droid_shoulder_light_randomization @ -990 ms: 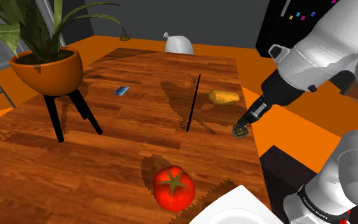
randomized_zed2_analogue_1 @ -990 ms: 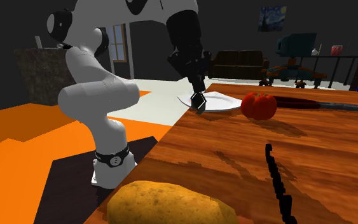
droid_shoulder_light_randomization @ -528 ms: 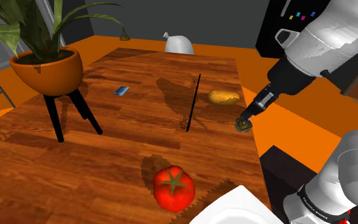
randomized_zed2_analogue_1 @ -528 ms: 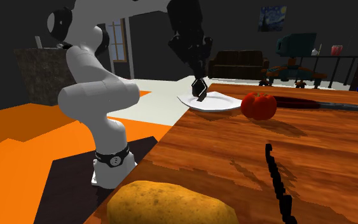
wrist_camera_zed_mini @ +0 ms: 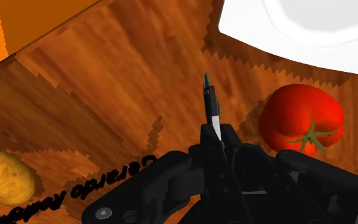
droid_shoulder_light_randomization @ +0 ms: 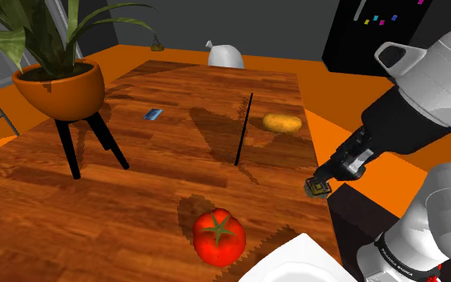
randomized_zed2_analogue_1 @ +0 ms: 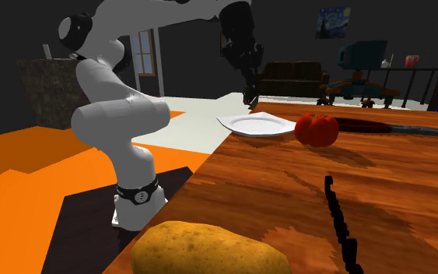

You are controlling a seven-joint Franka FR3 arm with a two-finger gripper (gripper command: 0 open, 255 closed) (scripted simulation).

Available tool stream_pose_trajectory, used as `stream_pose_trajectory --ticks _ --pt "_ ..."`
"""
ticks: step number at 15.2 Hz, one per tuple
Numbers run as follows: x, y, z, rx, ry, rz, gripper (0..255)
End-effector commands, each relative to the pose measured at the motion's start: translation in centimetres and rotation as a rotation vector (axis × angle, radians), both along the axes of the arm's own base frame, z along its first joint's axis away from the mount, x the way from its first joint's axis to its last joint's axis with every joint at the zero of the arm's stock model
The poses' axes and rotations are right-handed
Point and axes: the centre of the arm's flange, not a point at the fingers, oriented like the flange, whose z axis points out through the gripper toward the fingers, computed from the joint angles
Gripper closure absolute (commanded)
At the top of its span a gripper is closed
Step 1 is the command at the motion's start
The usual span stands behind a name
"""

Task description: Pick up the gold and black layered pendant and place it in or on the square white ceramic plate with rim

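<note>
My black gripper hangs past the table's edge on the shoulder view's right, shut on the small gold and black pendant. In the wrist view the pendant stands edge-on as a thin dark and pale sliver sticking out from between the fingertips. The square white rimmed plate lies at the table's near corner by the stand, some way from the gripper. In the second exterior view the gripper is in the air above and just beside the plate. The plate lies ahead of the gripper.
A red tomato sits beside the plate. A potato and a long black piece of name lettering lie farther along the table. A potted plant on black legs, a small blue card and a white object stand beyond.
The gripper has risen with the pendant and swung along the table's edge toward the plate and the stand. Nothing on the table has moved.
</note>
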Motion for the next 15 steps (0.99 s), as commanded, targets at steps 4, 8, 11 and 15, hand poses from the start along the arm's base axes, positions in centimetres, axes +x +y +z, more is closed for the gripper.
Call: stream_pose_trajectory --ticks 4,8,11,15 --pt "-4.5 4.9 0.4 0.0 0.001 -0.001 255" --pt "-8.1 8.7 0.9 0.0 0.001 -0.001 255" --pt "-10.9 11.6 1.2 0.0 0.001 -0.001 255" --pt "-12.6 13.5 0.4 0.0 0.001 -0.001 255"
